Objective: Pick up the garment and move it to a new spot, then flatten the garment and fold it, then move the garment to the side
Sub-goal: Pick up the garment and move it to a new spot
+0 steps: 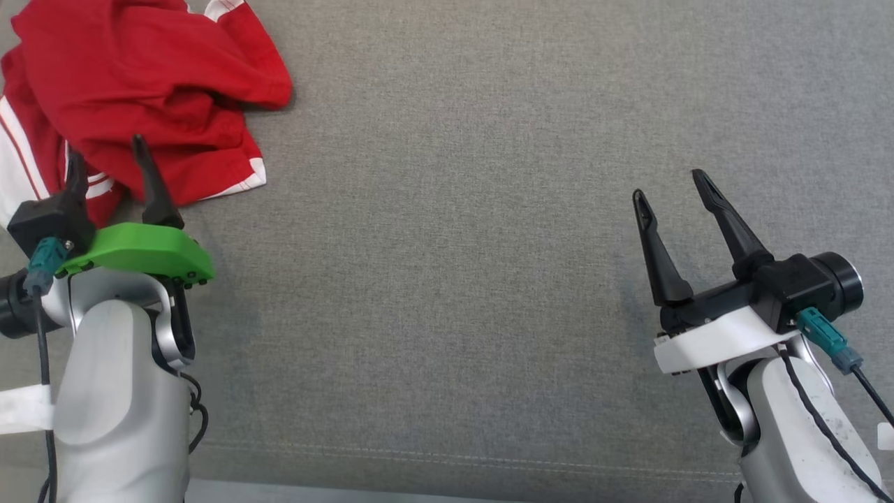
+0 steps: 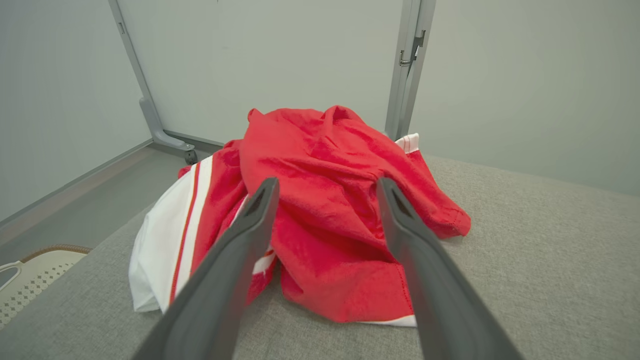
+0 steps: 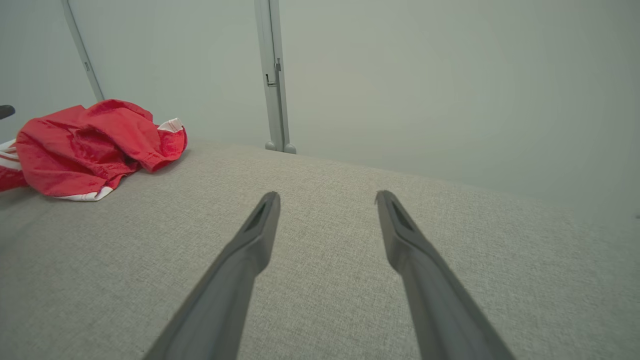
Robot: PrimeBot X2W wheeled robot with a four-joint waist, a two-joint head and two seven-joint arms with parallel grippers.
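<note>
Head view, garment point(image 1: 140, 84) just beyond left jaws

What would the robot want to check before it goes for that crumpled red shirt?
1. Left gripper open: ok, jaws spread wide.
2. Left gripper aimed at the garment: ok, the red and white heap lies just ahead of it.
3. Garment gripped: not ok, nothing held yet.
4. Room on the grey surface for a new spot: ok, a bare stretch lies to the heap's right.
5. Right gripper open, apart from the garment: ok.
6. Garment wholly on the surface: cannot tell, its white part lies by the edge.
</note>
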